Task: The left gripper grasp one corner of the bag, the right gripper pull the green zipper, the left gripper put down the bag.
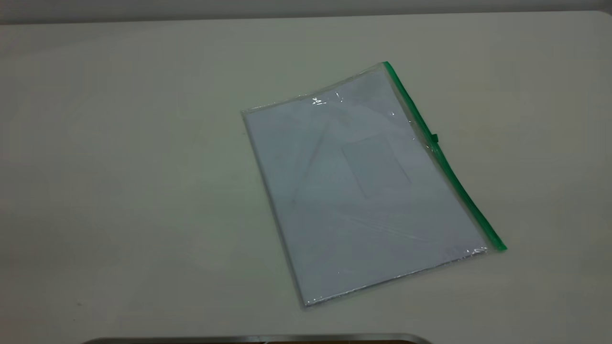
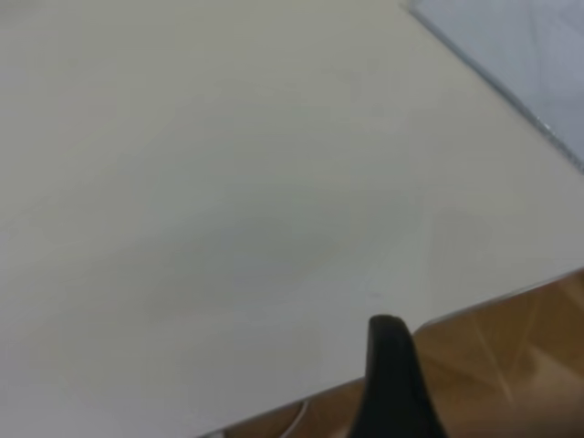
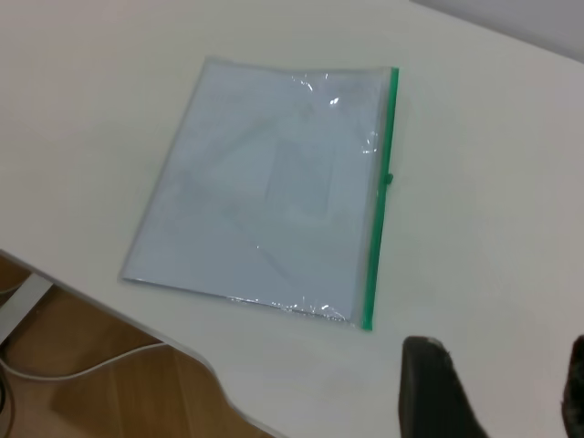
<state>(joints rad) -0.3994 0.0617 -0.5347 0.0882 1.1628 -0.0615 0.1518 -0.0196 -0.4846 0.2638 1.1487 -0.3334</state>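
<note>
The bag (image 1: 363, 186) lies flat on the white table, slanted, pale bluish with a small card pocket. Its green zipper (image 1: 444, 157) runs along the long edge on the right side, and the dark slider tab (image 1: 434, 138) sits in the far half of it. The strip ends at a far corner (image 1: 386, 64) and a near corner (image 1: 499, 247). Neither arm shows in the exterior view. The left gripper (image 2: 456, 365) hangs over the table's edge, far from the bag (image 2: 520, 46). The right gripper (image 3: 502, 351) is open and empty, off the bag (image 3: 265, 192) near the zipper's (image 3: 379, 201) end.
A metal-trimmed table edge (image 1: 258, 339) runs along the front. Wooden floor (image 2: 511, 347) shows beyond the edge, with a white cable (image 3: 82, 365) and a table leg (image 3: 23, 306) below. Bare tabletop (image 1: 119, 167) lies all around the bag.
</note>
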